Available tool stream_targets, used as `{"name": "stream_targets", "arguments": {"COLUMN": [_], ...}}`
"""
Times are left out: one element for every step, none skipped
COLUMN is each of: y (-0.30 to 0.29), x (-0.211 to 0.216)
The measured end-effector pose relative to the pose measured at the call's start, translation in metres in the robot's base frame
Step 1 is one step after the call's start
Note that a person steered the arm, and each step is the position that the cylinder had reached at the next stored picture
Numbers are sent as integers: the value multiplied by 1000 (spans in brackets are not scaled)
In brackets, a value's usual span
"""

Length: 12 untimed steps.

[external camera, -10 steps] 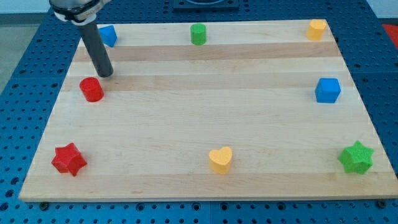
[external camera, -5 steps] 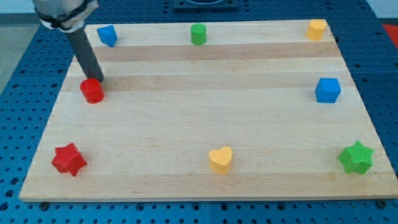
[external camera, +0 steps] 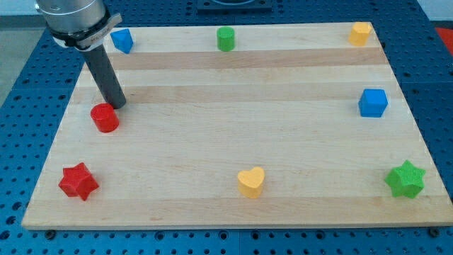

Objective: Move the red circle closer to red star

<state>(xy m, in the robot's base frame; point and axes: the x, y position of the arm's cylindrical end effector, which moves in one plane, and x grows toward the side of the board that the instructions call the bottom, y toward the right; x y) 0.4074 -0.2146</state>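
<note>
The red circle (external camera: 105,117) stands on the wooden board (external camera: 226,134) at the view's left. The red star (external camera: 78,181) lies near the board's bottom left corner, below the circle and a little to its left, well apart from it. My tip (external camera: 117,104) is down on the board just above and to the right of the red circle, at or very near its upper edge. The dark rod rises from it toward the view's top left.
A blue block (external camera: 122,40) sits at the top left, a green cylinder (external camera: 225,38) at top middle, a yellow block (external camera: 361,32) at top right. A blue cube (external camera: 373,103) is at right, a green star (external camera: 405,179) at bottom right, a yellow heart (external camera: 250,181) at bottom middle.
My tip swung left to the circle's upper edge, then came down and right. The red circle has slid down the view, toward the red star.
</note>
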Motion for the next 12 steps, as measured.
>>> {"name": "stream_targets", "arguments": {"y": [-1, -7, -12, -19, -21, -21, -20, -20, -20, -20, -20, -20], "x": [-8, -11, 1, 20, 35, 41, 41, 45, 60, 74, 80, 83]}}
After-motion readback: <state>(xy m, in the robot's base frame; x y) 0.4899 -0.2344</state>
